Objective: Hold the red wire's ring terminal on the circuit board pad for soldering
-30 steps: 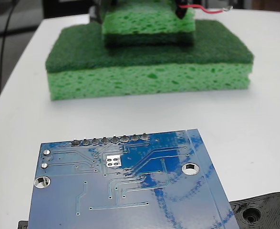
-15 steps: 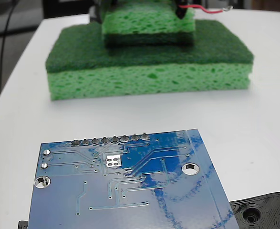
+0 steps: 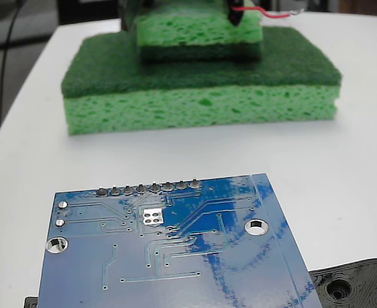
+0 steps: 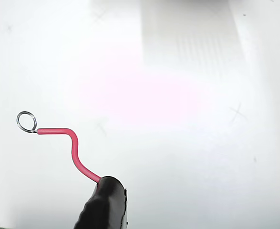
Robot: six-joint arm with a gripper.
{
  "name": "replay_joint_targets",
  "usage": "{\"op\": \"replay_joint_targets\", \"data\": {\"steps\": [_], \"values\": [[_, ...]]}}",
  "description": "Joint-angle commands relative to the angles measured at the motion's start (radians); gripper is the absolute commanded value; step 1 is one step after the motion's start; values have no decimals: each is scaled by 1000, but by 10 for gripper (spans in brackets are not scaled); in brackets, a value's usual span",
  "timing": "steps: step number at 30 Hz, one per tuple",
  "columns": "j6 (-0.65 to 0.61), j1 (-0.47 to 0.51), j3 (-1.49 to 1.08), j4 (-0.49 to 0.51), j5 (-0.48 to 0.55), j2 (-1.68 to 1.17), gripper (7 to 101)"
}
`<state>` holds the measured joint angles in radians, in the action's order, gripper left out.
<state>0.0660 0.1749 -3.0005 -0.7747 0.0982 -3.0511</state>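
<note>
The blue circuit board (image 3: 227,256) lies in the foreground of the fixed view, its small square silver pad (image 3: 152,216) uncovered just below a row of grey solder joints. Far behind it, at the picture's top edge, my gripper (image 3: 234,14) is shut on the red wire (image 3: 255,9). The ring terminal (image 3: 297,12) points right, hanging in the air far from the board. In the wrist view the red wire (image 4: 73,148) curves up and left out of my gripper (image 4: 108,183) and ends in the silver ring terminal (image 4: 26,121) over the white table.
A small green sponge (image 3: 201,35) sits on a large green sponge (image 3: 201,90) between my gripper and the board. A black plastic plate (image 3: 355,285) with holes lies at the board's lower right. The white table's edge (image 3: 21,83) runs down the left.
In the fixed view my gripper, with the wire and ring, has shifted slightly left. The board has not moved.
</note>
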Motion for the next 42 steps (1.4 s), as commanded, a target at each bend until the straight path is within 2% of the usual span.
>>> {"op": "replay_joint_targets", "data": {"steps": [1,9,14,22,33,42], "values": [[5,0,6,5,-18,-3,1003],[8,-2,91,-26,-43,9,1003],[-2,-5,202,-72,-78,127,1003],[57,-38,291,75,-135,310,1003],[133,-186,449,181,-453,565,1003],[170,-196,489,255,-543,701,1003]]}}
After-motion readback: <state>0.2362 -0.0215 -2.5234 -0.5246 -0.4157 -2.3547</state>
